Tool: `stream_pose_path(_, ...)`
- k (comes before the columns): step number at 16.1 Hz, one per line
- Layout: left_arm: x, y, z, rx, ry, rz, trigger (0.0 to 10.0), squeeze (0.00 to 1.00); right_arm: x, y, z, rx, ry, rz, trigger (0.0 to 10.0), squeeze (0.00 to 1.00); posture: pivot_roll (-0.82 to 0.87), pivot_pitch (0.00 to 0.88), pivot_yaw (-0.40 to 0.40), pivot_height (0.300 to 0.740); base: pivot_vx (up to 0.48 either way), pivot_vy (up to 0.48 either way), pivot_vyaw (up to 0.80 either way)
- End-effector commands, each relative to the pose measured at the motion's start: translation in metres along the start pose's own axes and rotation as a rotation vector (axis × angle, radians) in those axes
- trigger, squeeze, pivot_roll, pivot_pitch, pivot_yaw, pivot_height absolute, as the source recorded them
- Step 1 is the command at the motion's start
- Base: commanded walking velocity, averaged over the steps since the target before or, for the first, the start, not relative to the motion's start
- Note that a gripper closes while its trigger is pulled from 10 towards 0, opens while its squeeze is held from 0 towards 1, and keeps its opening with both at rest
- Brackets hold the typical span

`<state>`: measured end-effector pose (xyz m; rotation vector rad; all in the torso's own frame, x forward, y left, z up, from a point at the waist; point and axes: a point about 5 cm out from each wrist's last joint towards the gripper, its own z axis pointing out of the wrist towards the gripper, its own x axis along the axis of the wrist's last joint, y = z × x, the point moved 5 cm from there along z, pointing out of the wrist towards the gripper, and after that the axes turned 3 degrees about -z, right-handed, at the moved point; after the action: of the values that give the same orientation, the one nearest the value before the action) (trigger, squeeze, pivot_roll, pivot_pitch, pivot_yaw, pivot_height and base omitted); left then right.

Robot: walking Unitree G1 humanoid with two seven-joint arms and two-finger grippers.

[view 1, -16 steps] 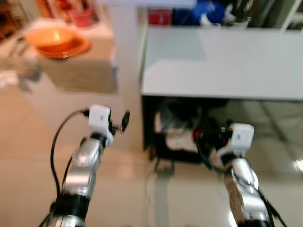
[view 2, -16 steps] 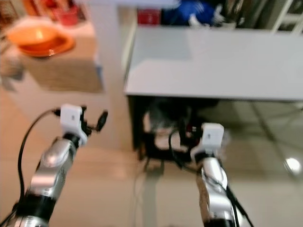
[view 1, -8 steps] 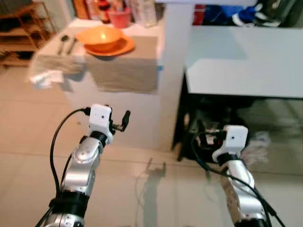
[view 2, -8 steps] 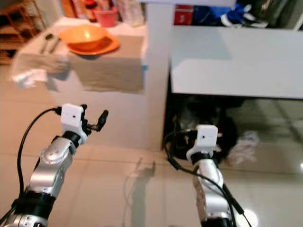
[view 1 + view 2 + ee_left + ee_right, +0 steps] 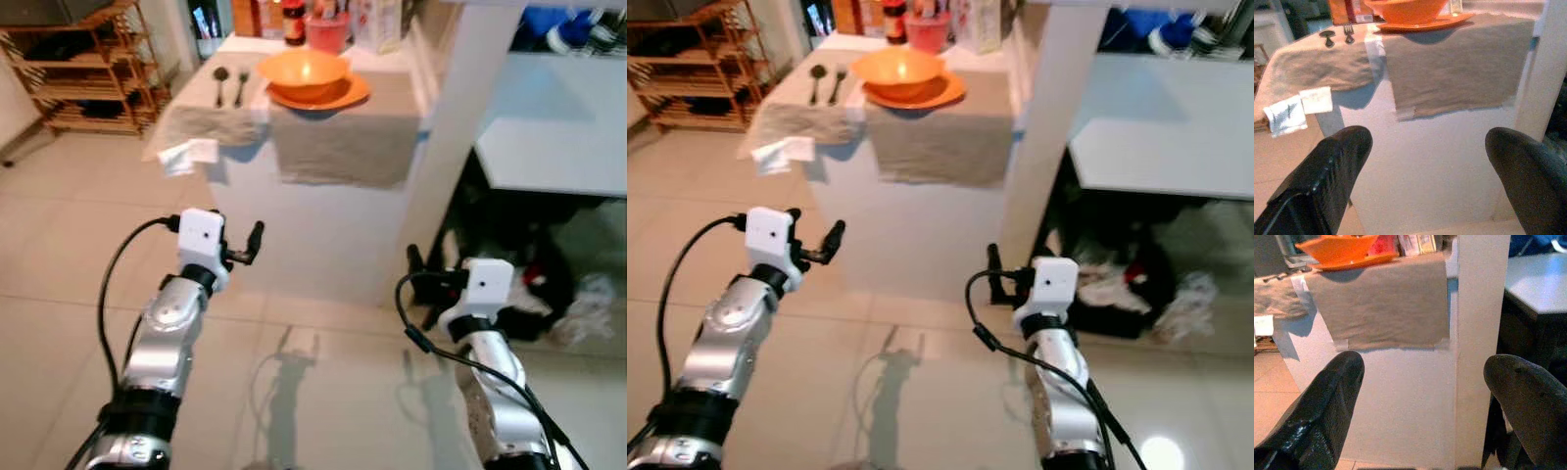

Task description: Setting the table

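Observation:
An orange bowl (image 5: pixel 306 69) sits on an orange plate (image 5: pixel 345 96), on a beige placemat (image 5: pixel 343 137) that drapes over the front of a white table (image 5: pixel 313 235). A dark spoon (image 5: pixel 220 78) and fork (image 5: pixel 240 83) lie on a second placemat (image 5: pixel 211 122) to the left. My left gripper (image 5: pixel 247 247) is held up in front of the table, well short of it, open and empty (image 5: pixel 1425 142). My right gripper (image 5: pixel 999 279) hangs level with it near the white pillar, open and empty too (image 5: pixel 1422 367).
A red cup (image 5: pixel 328 29) and bottles stand at the table's back edge. White paper napkins (image 5: pixel 191 155) hang off the left placemat. A white pillar (image 5: pixel 460 117) and a grey desk (image 5: pixel 558 127) with clutter underneath stand on the right. A wooden shelf (image 5: pixel 88 69) is far left.
The camera has swung left, so the set table now stands ahead of me instead of at the far left. Both arms keep the same raised pose.

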<state>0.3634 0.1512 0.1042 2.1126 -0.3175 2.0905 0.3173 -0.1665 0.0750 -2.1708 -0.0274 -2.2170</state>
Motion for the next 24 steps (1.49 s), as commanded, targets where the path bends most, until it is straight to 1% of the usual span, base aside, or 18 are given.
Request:
stream_pose_path(1, 0.003, 0.007, 0.001, -0.029, 0.011, 0.019, 10.0, 0.00, 0.007, 0.003, 0.000, -0.011, 0.031, -0.002, 10.0, 0.00, 0.05, 0.000, 0.026, 0.740, 0.000, 0.000, 0.00)
stream_pose_path(2, 0.008, 0.010, 0.001, -0.042, 0.037, 0.001, 10.0, 0.00, 0.013, 0.003, 0.000, -0.020, 0.065, -0.007, 10.0, 0.00, 0.05, 0.000, 0.024, 0.740, 0.465, 0.000, 0.00)
stream_pose_path(4, 0.010, 0.011, 0.001, -0.039, 0.046, -0.001, 10.0, 0.00, 0.020, 0.007, 0.001, -0.043, 0.088, -0.001, 10.0, 0.00, 0.05, 0.000, 0.023, 0.740, 0.467, 0.000, 0.00)
stream_pose_path(9, 0.016, 0.009, 0.002, -0.017, 0.075, -0.006, 10.0, 0.00, 0.019, 0.005, 0.001, -0.032, 0.083, -0.007, 10.0, 0.00, 0.05, 0.000, 0.021, 0.740, 0.467, 0.000, 0.00)
stream_pose_path(13, 0.023, 0.013, 0.004, -0.024, 0.092, -0.014, 10.0, 0.00, 0.021, 0.006, 0.000, -0.032, 0.086, -0.016, 10.0, 0.00, 0.05, 0.000, 0.019, 0.740, 0.467, 0.000, 0.00)
stream_pose_path(17, 0.022, 0.015, 0.005, -0.025, 0.090, -0.016, 10.0, 0.00, 0.019, 0.004, 0.001, -0.024, 0.081, -0.019, 10.0, 0.00, 0.05, 0.000, 0.016, 0.740, 0.465, 0.000, 0.00)
stream_pose_path(22, 0.020, 0.012, 0.004, -0.001, 0.085, -0.030, 10.0, 0.00, 0.021, 0.004, 0.004, -0.014, 0.082, -0.028, 10.0, 0.00, 0.05, 0.000, 0.009, 0.740, 0.460, 0.000, 0.00)
stream_pose_path(24, 0.018, 0.012, 0.002, 0.004, 0.079, -0.039, 10.0, 0.00, 0.021, 0.003, 0.002, -0.011, 0.079, -0.028, 10.0, 0.00, 0.05, 0.000, 0.009, 0.740, 0.000, 0.000, 0.00)
